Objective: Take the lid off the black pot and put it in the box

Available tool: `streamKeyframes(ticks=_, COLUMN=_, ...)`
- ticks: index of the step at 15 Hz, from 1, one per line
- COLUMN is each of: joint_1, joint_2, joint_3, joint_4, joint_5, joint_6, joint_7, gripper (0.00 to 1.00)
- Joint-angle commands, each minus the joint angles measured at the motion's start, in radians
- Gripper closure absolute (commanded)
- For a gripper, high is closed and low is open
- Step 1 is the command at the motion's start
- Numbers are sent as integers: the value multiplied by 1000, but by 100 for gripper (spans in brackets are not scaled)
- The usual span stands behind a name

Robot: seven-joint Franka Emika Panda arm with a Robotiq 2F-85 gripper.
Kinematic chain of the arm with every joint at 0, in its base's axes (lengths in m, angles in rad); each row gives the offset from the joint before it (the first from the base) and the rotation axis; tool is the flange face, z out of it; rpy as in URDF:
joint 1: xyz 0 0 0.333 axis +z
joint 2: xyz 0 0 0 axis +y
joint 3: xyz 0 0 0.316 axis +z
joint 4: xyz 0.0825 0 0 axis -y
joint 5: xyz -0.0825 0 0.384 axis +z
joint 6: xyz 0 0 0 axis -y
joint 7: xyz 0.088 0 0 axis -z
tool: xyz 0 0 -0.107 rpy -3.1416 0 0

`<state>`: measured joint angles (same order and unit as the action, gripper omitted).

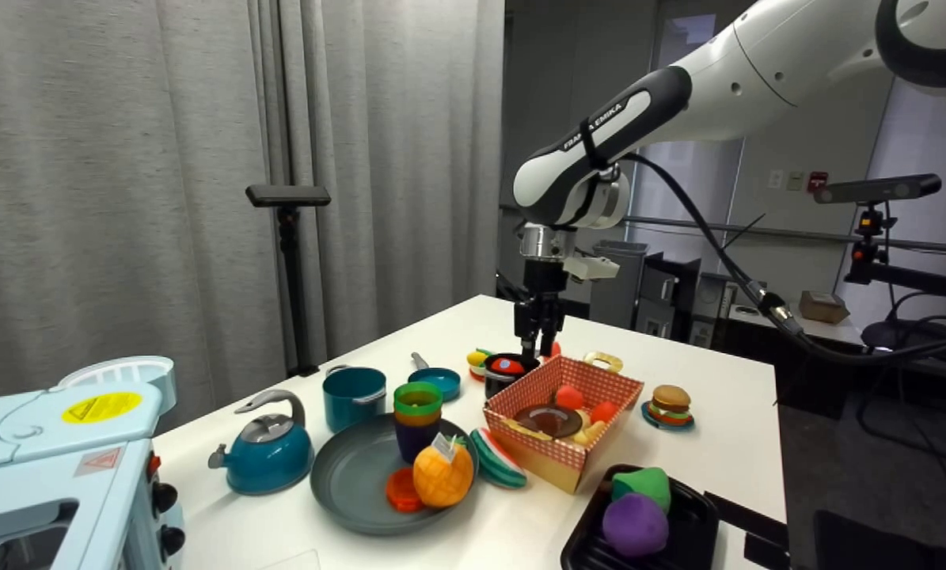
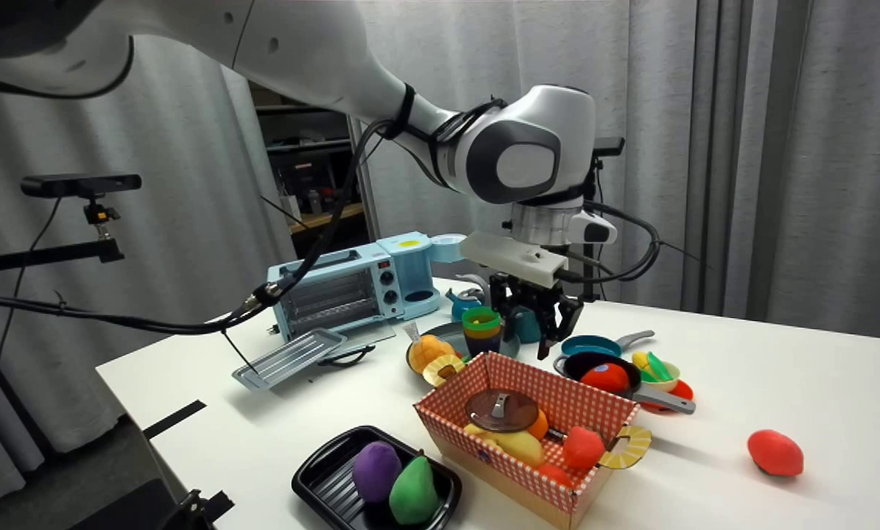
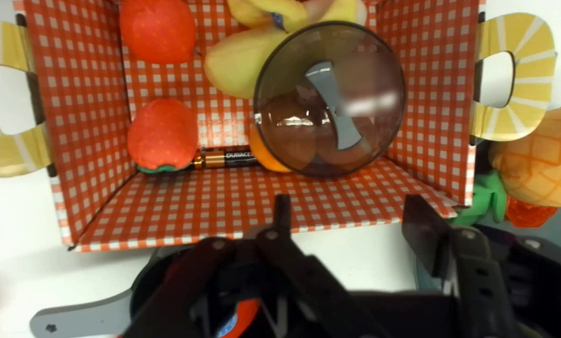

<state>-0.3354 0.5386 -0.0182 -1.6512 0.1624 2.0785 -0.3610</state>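
Observation:
The lid, a round dark see-through disc with a grey handle, lies inside the box on top of toy food; it shows in both exterior views (image 1: 548, 421) (image 2: 502, 411) and in the wrist view (image 3: 285, 124). The box (image 1: 532, 459) (image 2: 484, 467) is orange-brown with a red checked lining (image 3: 233, 202). The black pot (image 2: 578, 364) (image 1: 496, 384) stands lidless beside the box with a red toy in it; the wrist view shows part of it (image 3: 142, 286) behind my fingers. My gripper (image 3: 341, 209) (image 1: 537, 348) is open and empty, above the box's long edge near the pot.
A grey plate (image 1: 354, 483) with cups and a pineapple (image 1: 443, 473) stands beside the box. A black tray (image 2: 314, 471) with purple and green toys is close by. Teal kettle (image 1: 271, 455), teal pot (image 1: 354, 400), burger (image 1: 669, 404) and a red toy (image 2: 775, 453) are around.

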Motion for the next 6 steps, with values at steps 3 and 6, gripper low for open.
streamKeyframes(ticks=3, joint_1=29, joint_2=-32, joint_3=-22, joint_4=-65, joint_5=-27, joint_6=98, joint_7=2, gripper=15)
streamKeyframes(ticks=6, joint_1=52, joint_2=-57, joint_3=-27, joint_4=-114, joint_5=-42, joint_6=147, joint_7=15, gripper=0)
